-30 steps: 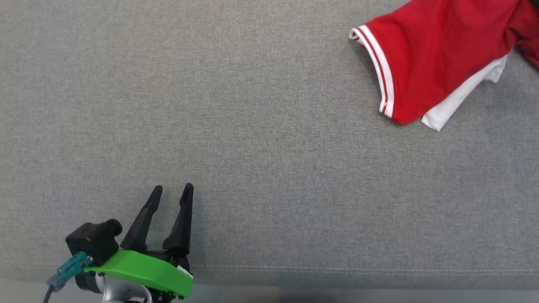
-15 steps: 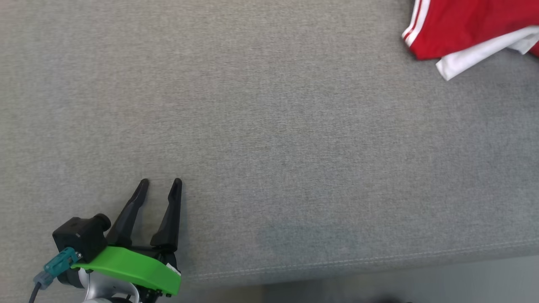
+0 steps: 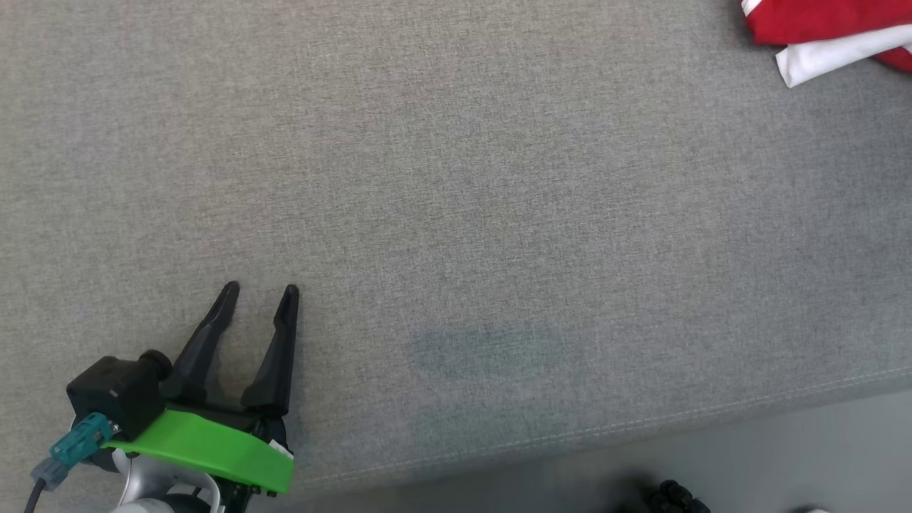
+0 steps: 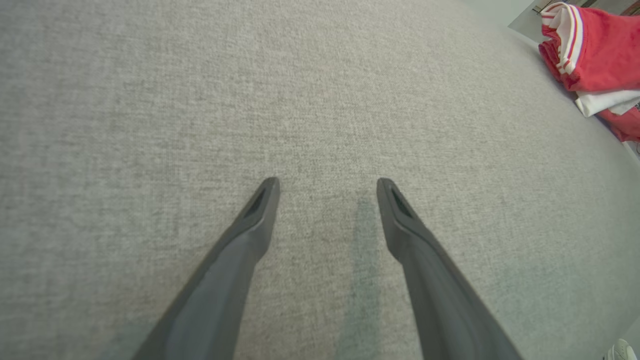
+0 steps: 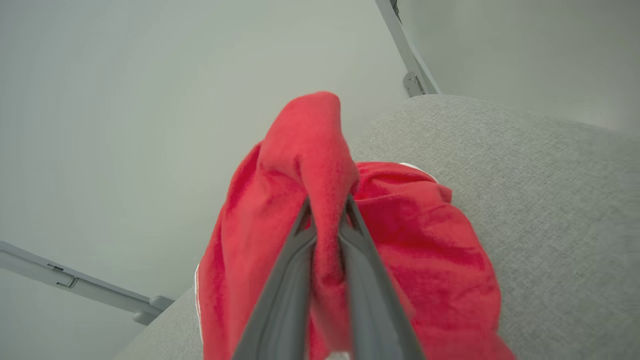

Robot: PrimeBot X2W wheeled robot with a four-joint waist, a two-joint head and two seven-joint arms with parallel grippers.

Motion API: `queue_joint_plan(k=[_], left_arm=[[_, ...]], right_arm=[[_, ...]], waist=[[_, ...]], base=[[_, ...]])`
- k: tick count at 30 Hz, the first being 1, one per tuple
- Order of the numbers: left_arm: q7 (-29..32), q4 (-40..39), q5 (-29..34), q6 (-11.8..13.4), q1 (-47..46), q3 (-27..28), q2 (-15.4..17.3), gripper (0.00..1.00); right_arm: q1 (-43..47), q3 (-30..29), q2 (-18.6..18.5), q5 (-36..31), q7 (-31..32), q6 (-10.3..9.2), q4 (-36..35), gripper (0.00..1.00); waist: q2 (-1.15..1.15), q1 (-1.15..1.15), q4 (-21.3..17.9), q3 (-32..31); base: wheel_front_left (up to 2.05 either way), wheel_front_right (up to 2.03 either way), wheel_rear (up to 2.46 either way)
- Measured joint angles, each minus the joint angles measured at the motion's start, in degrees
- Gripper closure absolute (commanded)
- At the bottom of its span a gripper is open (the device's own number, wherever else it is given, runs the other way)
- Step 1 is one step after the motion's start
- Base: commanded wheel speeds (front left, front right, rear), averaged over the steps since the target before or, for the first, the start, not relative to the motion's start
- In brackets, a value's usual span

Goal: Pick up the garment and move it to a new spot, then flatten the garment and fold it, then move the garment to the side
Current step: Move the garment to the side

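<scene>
Swung aside since the earlier head picture, the camera now cuts the red-and-white garment (image 3: 819,28) off at the frame's upper right; the right wrist view shows the right tool (image 5: 327,204) clamped on a raised red fold of it. At lower left the left tool (image 3: 260,287), fingers apart, sits over the grey counter (image 3: 456,214), well apart from the garment. At the bottom edge, a dark thing (image 3: 673,496) is too cut off to name.

Grey fabric surface (image 3: 456,214), pale floor (image 3: 784,456), grey metal rail (image 5: 75,287)
</scene>
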Motion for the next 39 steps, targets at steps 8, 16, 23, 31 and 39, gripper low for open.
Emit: queue_joint_plan(k=[8,16,23,31,39], left_arm=[[1.07,-0.69,0.48,0.34,0.03,0.36,0.64,0.00],[2.29,-1.56,0.96,0.42,0.04,0.45,0.76,0.00],[2.69,-1.75,0.97,0.42,0.04,0.65,0.23,0.00],[2.41,-0.40,0.37,0.83,-0.34,0.00,-2.47,0.00],[2.18,1.64,-0.58,0.81,-0.64,-1.94,-4.30,0.00]], right_arm=[[-0.05,0.20,2.88,-1.01,-4.52,-0.01,4.98,1.00],[-1.22,0.30,3.26,-3.67,-9.02,-0.75,8.92,0.00],[-2.26,1.41,3.36,-6.37,-9.87,-1.07,10.31,0.00],[-3.88,4.45,3.05,-12.35,-10.95,0.67,7.33,0.00],[-3.55,7.64,3.34,-15.83,-11.12,0.81,6.86,0.00]], waist=[[0.00,0.00,-1.19,0.50],[0.00,0.00,-1.43,0.34],[0.00,0.00,-1.53,0.22],[0.00,0.00,-1.42,-1.14],[0.00,0.00,-0.17,-3.42]], base=[[0.00,0.00,0.00],[0.00,0.00,0.00],[0.00,0.00,0.00],[0.00,0.00,0.00],[0.00,0.00,0.00]])
